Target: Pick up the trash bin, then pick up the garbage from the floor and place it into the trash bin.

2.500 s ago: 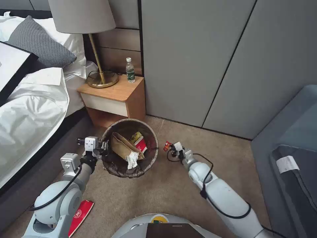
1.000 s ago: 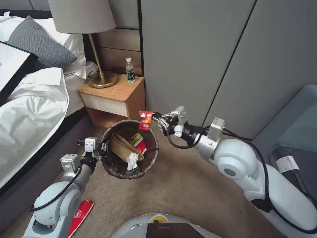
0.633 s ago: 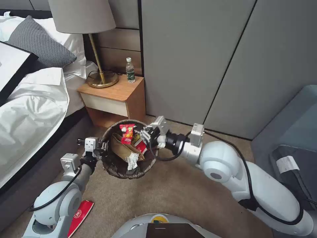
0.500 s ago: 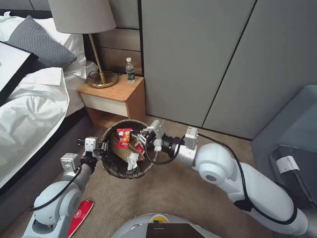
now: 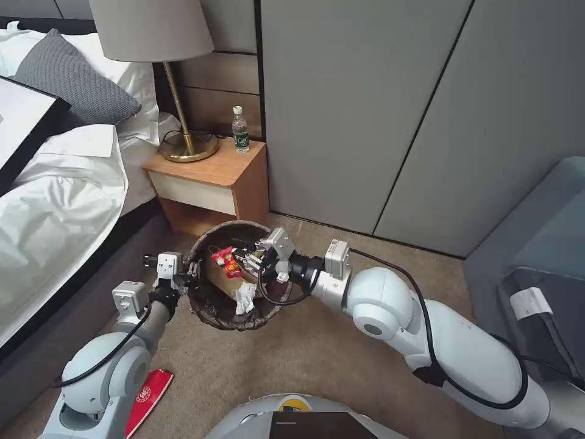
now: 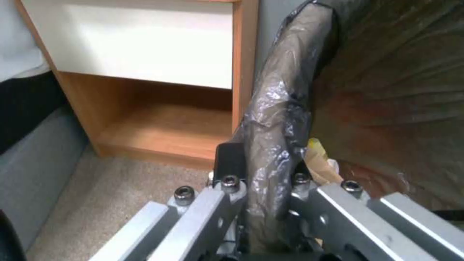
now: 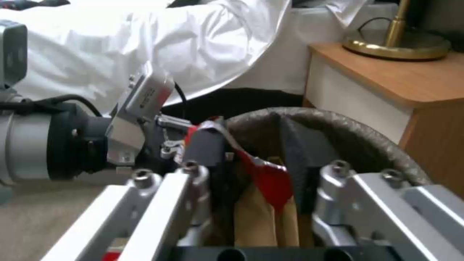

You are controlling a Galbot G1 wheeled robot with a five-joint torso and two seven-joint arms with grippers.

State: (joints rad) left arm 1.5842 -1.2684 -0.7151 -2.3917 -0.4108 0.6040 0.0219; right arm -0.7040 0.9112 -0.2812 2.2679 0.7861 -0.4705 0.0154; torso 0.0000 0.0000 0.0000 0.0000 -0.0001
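Right gripper is reaching in over the trash bin from the robot's right side. In the right wrist view its fingers are spread apart, with the red snack packet hanging between them and lying against the one finger. Can't really tell whether it's still pinched or just resting there. From the head view the packet sits just above the brown paper bag inside the bin, with a white tissue scrap beside it.

Left gripper is on the bin's rim at the side nearer the bed. The left wrist view shows its two fingers clamped tight on the bag-covered rim, one outside and one inside.

The bin is over beige carpet, right in front of a wooden nightstand that has a brass lamp and a water bottle on top. Bed with white sheets is on the left, grey wall panels are behind, and a flat red packet lies on the floor by the left arm.
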